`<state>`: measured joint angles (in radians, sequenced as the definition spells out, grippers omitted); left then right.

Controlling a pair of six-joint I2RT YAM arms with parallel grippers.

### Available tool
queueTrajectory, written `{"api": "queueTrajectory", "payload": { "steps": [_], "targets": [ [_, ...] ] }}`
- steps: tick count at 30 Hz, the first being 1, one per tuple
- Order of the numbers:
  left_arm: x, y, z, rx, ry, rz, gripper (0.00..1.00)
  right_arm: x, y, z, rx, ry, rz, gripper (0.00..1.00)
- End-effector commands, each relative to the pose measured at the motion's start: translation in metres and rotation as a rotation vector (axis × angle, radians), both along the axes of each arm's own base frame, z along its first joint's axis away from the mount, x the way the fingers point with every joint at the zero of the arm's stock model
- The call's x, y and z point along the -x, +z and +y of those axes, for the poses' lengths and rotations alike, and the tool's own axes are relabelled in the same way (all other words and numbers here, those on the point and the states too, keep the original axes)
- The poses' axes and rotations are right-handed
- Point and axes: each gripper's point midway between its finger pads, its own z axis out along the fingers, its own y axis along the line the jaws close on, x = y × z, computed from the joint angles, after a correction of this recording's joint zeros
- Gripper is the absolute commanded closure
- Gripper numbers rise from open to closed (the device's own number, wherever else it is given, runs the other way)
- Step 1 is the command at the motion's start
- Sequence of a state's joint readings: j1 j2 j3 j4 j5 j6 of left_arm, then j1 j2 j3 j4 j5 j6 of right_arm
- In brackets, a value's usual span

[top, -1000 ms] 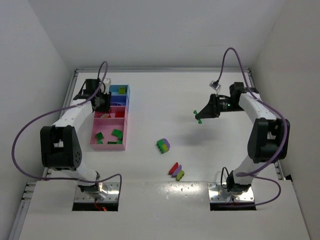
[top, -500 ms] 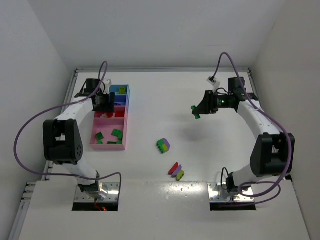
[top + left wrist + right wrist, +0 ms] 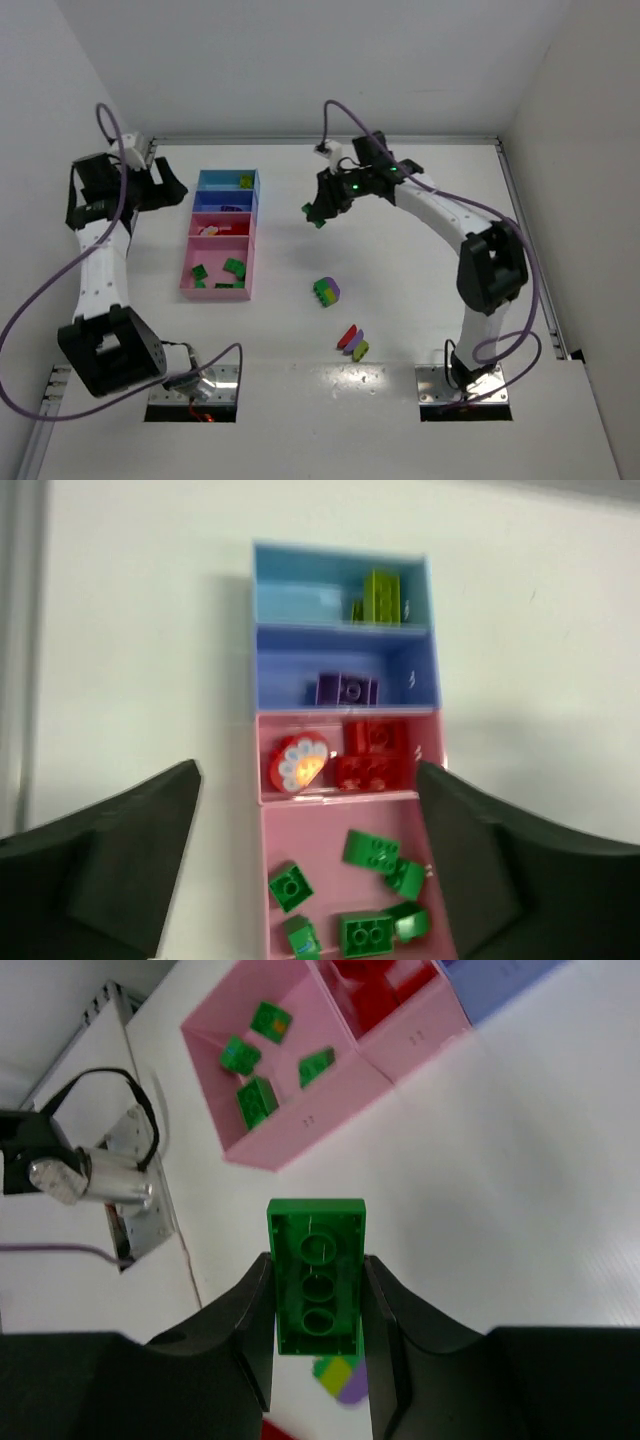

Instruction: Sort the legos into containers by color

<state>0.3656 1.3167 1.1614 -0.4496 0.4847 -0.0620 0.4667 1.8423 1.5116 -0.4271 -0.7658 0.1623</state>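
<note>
Upper centre of the overhead view: the right gripper (image 3: 318, 213) is pinching a green brick (image 3: 316, 215) above the table (image 3: 420, 260), right of the containers (image 3: 215, 292); at upper left, the left gripper (image 3: 165, 190) is gaping wide, empty.

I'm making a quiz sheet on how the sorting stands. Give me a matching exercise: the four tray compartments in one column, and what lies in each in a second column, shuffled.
Column one:
1. light blue compartment
2. darker blue compartment
3. small pink compartment
4. large pink compartment

Column two:
A. red bricks
B. green bricks
C. yellow-green brick
D. purple brick

Pairs: 1-C, 2-D, 3-A, 4-B
</note>
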Motion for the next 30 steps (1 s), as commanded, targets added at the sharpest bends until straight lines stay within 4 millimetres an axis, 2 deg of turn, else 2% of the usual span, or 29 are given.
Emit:
{"api": "queueTrajectory", "payload": {
  "steps": [1,2,3,4,5,6,7,8,9,10,11,12,14,16,17,18,19,21,23,25,27,30],
  "targets": [
    [0.004,0.077,0.012,0.045,0.100,-0.154,0.00,0.000,0.025,0.067,-0.039,0.090,-0.114,1.00],
    [0.009,0.076,0.025,0.048,0.139,-0.141,0.00,0.002,0.021,0.080,-0.039,0.113,-0.111,1.00],
    [0.016,0.072,0.023,0.063,0.109,-0.119,0.00,0.001,0.000,0.093,-0.016,0.126,-0.086,1.00],
    [0.019,0.074,0.026,0.072,0.099,-0.123,0.00,0.000,0.006,0.106,-0.026,0.150,-0.111,1.00],
    [0.024,0.070,0.028,0.102,0.089,-0.113,0.00,0.011,0.001,0.124,-0.022,0.181,-0.113,1.00],
    [0.031,0.067,0.039,0.122,0.102,-0.110,0.00,0.012,-0.006,0.131,-0.007,0.194,-0.118,1.00],
    [0.036,0.065,0.033,0.174,0.057,-0.111,0.00,0.010,-0.016,0.144,-0.002,0.204,-0.119,1.00],
    [0.041,0.056,0.034,0.206,0.055,-0.097,0.00,0.020,-0.022,0.156,0.004,0.236,-0.119,1.00],
    [0.046,0.054,0.042,0.227,0.069,-0.099,0.00,0.019,-0.019,0.165,-0.002,0.240,-0.137,1.00],
    [0.049,0.053,0.038,0.261,0.040,-0.105,0.00,0.019,-0.040,0.172,0.021,0.245,-0.117,1.00],
    [0.054,0.047,0.036,0.285,0.029,-0.094,0.00,0.024,-0.048,0.180,0.032,0.257,-0.111,1.00],
    [0.055,0.045,0.041,0.278,0.013,-0.103,0.00,0.020,-0.048,0.184,0.027,0.262,-0.127,1.00],
    [0.061,0.043,0.034,0.297,-0.024,-0.091,0.00,0.030,-0.070,0.195,0.052,0.282,-0.109,1.00],
    [0.068,0.038,0.029,0.294,-0.072,-0.092,0.00,0.031,-0.081,0.203,0.063,0.286,-0.111,0.97],
    [0.069,0.034,0.028,0.294,-0.076,-0.083,0.00,0.034,-0.086,0.208,0.072,0.290,-0.112,0.94],
    [0.070,0.034,0.026,0.288,-0.093,-0.088,0.00,0.033,-0.089,0.209,0.073,0.290,-0.111,0.84],
    [0.072,0.034,0.023,0.294,-0.109,-0.088,0.00,0.040,-0.094,0.213,0.078,0.303,-0.105,0.80],
    [0.074,0.030,0.021,0.289,-0.130,-0.088,0.00,0.041,-0.094,0.219,0.075,0.306,-0.117,0.70],
    [0.075,0.027,0.018,0.290,-0.143,-0.086,0.00,0.051,-0.092,0.226,0.068,0.325,-0.125,0.63],
    [0.077,0.029,0.016,0.273,-0.160,-0.098,0.00,0.050,-0.089,0.228,0.062,0.325,-0.132,0.55],
    [0.078,0.025,0.016,0.265,-0.167,-0.097,0.00,0.054,-0.089,0.230,0.066,0.327,-0.136,0.55],
    [0.080,0.022,0.013,0.278,-0.176,-0.091,0.00,0.056,-0.076,0.236,0.039,0.333,-0.164,0.55]
  ]
}}
